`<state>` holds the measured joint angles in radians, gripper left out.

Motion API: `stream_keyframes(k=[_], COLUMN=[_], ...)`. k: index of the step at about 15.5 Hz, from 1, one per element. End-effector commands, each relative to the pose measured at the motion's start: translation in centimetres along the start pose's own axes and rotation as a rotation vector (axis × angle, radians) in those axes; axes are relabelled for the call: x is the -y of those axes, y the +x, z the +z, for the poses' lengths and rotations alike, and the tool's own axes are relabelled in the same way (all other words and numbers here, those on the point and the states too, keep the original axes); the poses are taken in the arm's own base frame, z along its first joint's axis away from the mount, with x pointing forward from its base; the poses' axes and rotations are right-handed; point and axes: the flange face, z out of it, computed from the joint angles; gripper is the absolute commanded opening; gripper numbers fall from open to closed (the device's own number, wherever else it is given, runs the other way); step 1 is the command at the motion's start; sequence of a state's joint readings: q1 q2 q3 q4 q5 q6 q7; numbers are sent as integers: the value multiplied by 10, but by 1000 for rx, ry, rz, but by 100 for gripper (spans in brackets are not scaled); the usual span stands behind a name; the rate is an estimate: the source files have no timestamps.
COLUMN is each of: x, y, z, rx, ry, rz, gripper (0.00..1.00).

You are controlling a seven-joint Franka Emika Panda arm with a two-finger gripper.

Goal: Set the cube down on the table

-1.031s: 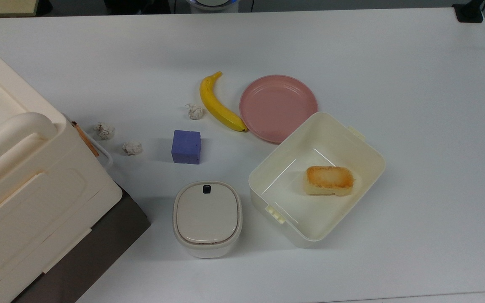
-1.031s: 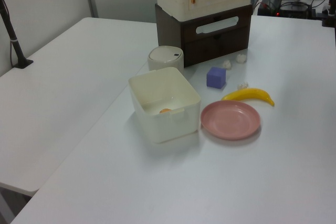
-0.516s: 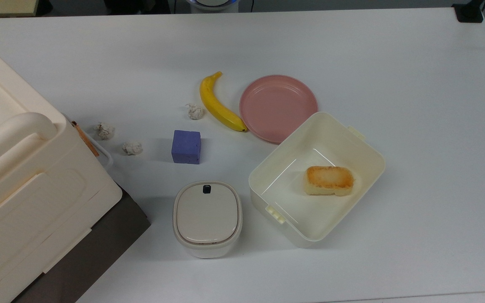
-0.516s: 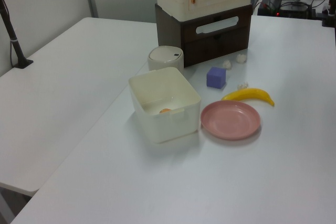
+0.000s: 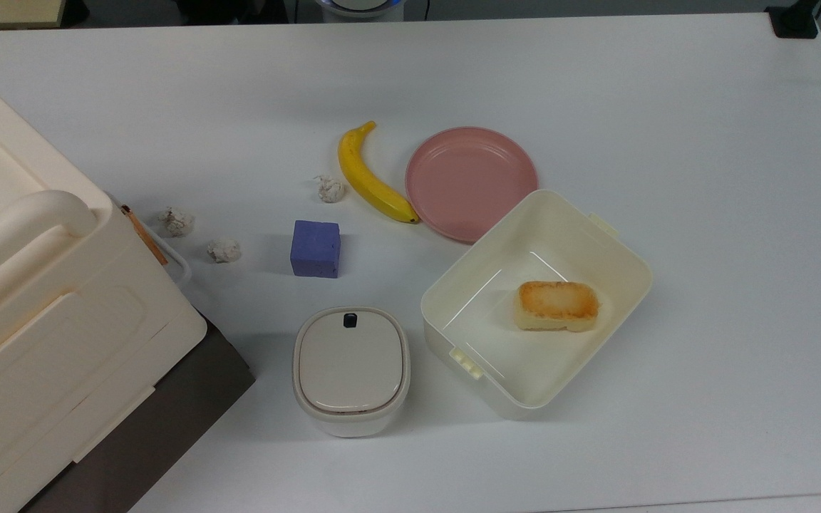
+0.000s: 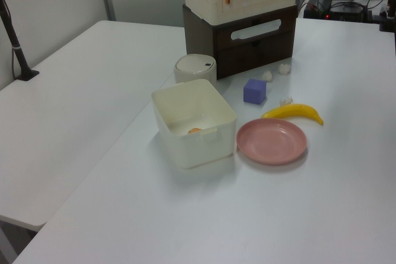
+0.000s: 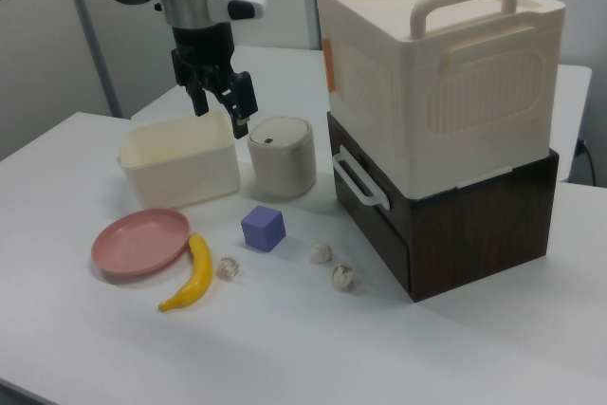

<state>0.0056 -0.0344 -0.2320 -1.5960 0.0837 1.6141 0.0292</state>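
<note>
The purple-blue cube (image 5: 316, 248) rests flat on the white table (image 5: 667, 107), between the banana and the lidded pot. It also appears in the left view (image 6: 254, 91) and the right view (image 7: 263, 229). In the right view my gripper (image 7: 221, 107) hangs well above the table (image 7: 427, 348), up and to the left of the cube, in front of the open box and the pot. Its fingers (image 7: 241, 113) are spread apart with nothing between them.
A pink plate (image 5: 471, 182) and a banana (image 5: 371, 178) lie near the cube. An open cream box (image 5: 617, 249) holds a toasted bread block (image 5: 557, 305). A lidded pot (image 5: 350, 369), three crumpled paper balls (image 5: 224, 250) and a tall cream-and-brown case (image 7: 446, 130) stand nearby.
Nothing on the table has moved. Only a dark shape at the left view's top right edge has shifted slightly.
</note>
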Motion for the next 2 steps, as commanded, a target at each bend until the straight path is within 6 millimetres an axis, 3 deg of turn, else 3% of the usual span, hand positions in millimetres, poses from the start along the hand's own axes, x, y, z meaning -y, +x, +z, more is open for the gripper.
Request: stream_keyframes(k=[1,2], x=[2,2], y=[1,1], z=[-1,-1], rx=[0,0], ry=[6,6], rz=[-84,-85], gripper=[100,100])
